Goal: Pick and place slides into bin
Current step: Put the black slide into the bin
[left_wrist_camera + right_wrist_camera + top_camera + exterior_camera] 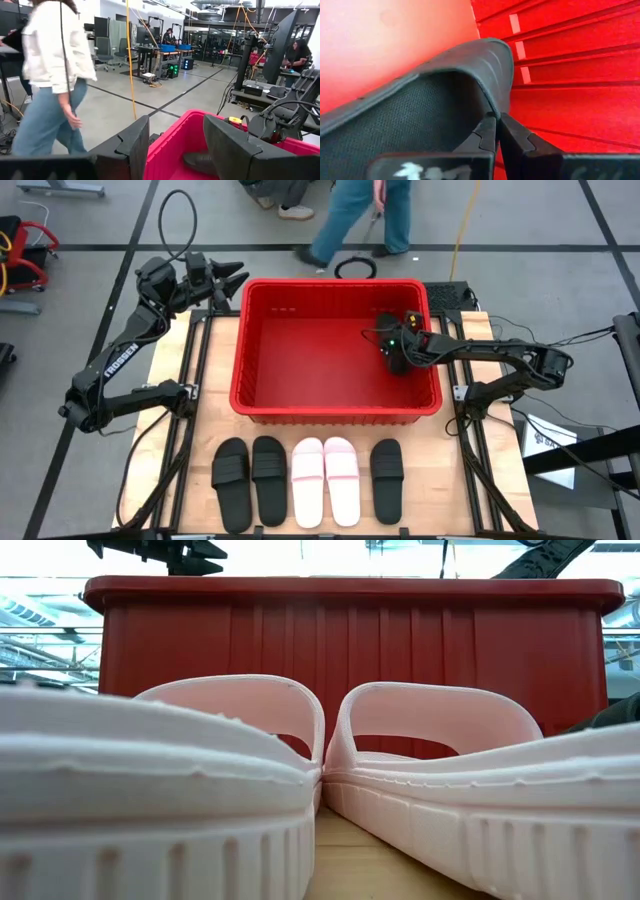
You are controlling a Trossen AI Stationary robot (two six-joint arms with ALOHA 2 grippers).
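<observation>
The red bin [335,405] stands at the table's far middle. My right gripper [392,345] reaches into the bin by its right wall and is shut on a black slide [398,360]. In the right wrist view that slide [420,115] fills the picture, with the gripper [496,119] on its strap. Along the near edge lie two black slides [230,470] [268,467], two pale pink slides [307,480] [340,478] and one more black slide [386,467], soles down. My left gripper [228,275] is open and empty, raised by the bin's far left corner. My right gripper pinches the edge of the black slide's strap [492,97] between its two fingers [512,135]. The arm comes from the table's right, over the bin's rim. The slide sits low inside the bin; whether it rests on the floor I cannot tell.
The two pink slides [230,740] [440,750] fill the low view, with the bin's ribbed wall [400,640] behind them. A person [365,215] walks on the floor beyond the table's far edge and also shows in the left wrist view [50,75]. Bare wood lies beside the bin.
</observation>
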